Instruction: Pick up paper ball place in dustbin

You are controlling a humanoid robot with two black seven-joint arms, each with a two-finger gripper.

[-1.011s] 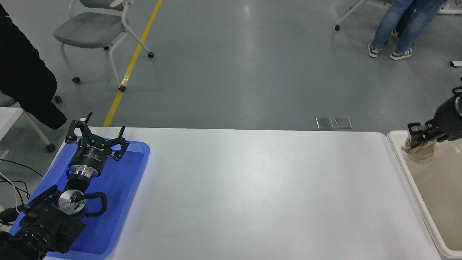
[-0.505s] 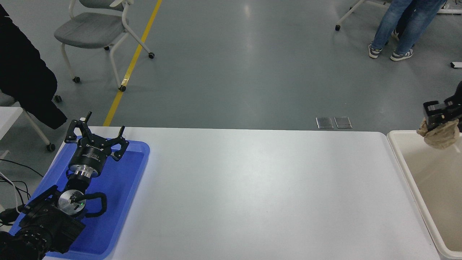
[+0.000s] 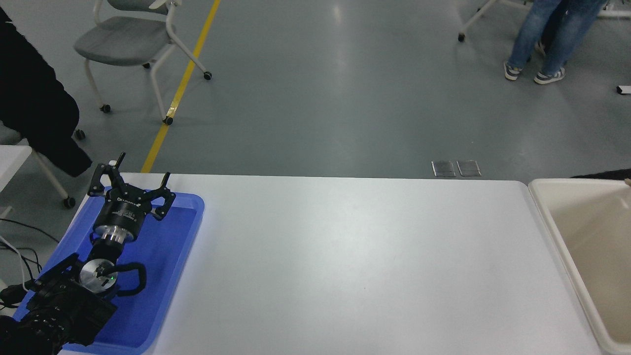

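The dustbin (image 3: 546, 215) is a cream-white bin that stands at the table's right end, cut off by the picture's right edge. The inside that shows holds nothing. The paper ball is out of view, apart from a tiny tan sliver (image 3: 629, 182) at the right edge above the bin's far rim. My right arm and gripper are out of the picture. My left gripper (image 3: 143, 167) is open and empty, parked over the blue tray (image 3: 167, 256) at the lower left.
The white table (image 3: 355, 266) runs between the tray and the bin. A grey chair (image 3: 128, 39) and a person in dark clothes (image 3: 34, 108) are at the far left. A person's legs in jeans (image 3: 552, 34) stand at the far right.
My right gripper, shut on the paper ball, rose and moved right over the dustbin, then left the picture at the right edge. The left arm has not moved.
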